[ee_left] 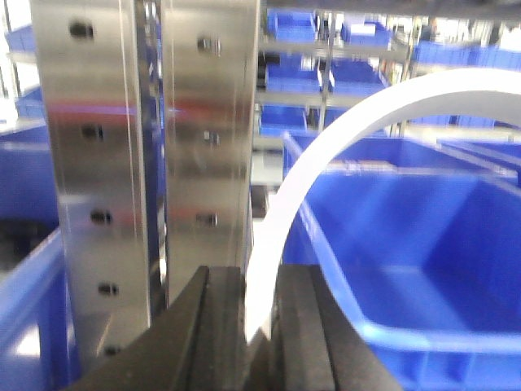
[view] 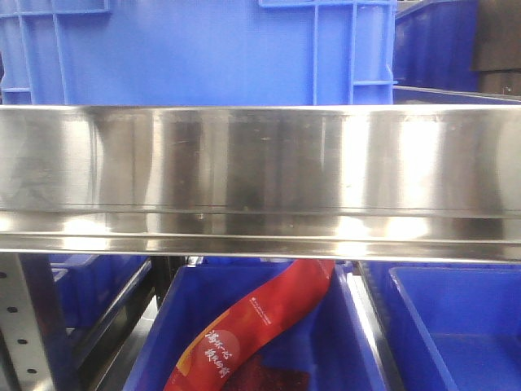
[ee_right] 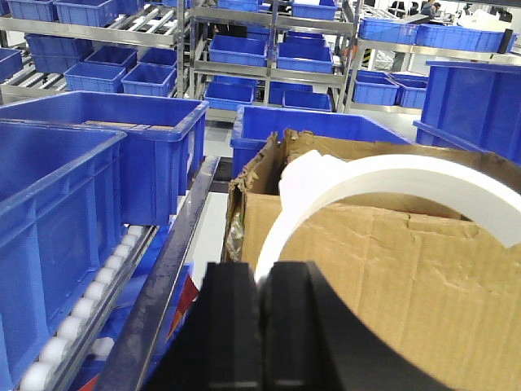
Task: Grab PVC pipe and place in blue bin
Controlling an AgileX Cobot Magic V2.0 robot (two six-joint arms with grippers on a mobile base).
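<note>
Left pincer [ee_left: 259,326] is clenched on the lower end of the PVC pipe [ee_left: 277,220]. The white arc curves up and right, with the blue bin [ee_left: 407,244] beyond it. Right pincer [ee_right: 264,285] grasps a second PVC pipe [ee_right: 391,175], near an open cardboard box [ee_right: 391,269].

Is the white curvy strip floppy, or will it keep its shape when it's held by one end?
Probably springy, not floppy: the left strip, pinched by the fingers at one end only, holds its arc in the air without drooping. The right strip does likewise. It looks thin, so it is likely light. Its smooth plastic might slip if gripped loosely.
</note>
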